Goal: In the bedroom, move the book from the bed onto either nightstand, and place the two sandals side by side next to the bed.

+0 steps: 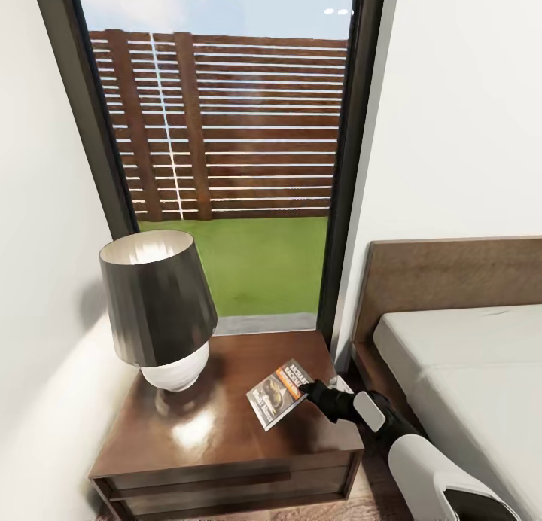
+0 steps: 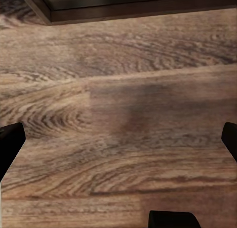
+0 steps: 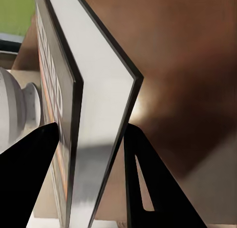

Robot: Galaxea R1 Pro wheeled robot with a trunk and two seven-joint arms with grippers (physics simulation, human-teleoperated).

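Head view, lower centre: the right gripper is clamped on the book, holding it tilted over the nightstand top, lamp at frame left. Right wrist view confirms both fingers pinching the book. Released while tilted, it could slide off the glossy front edge. Left gripper hangs spread wide over the floor, holding nothing.

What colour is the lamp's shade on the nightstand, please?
Dark grey, glossy, over a white ribbed base; the lamp shade shows best in the head view.
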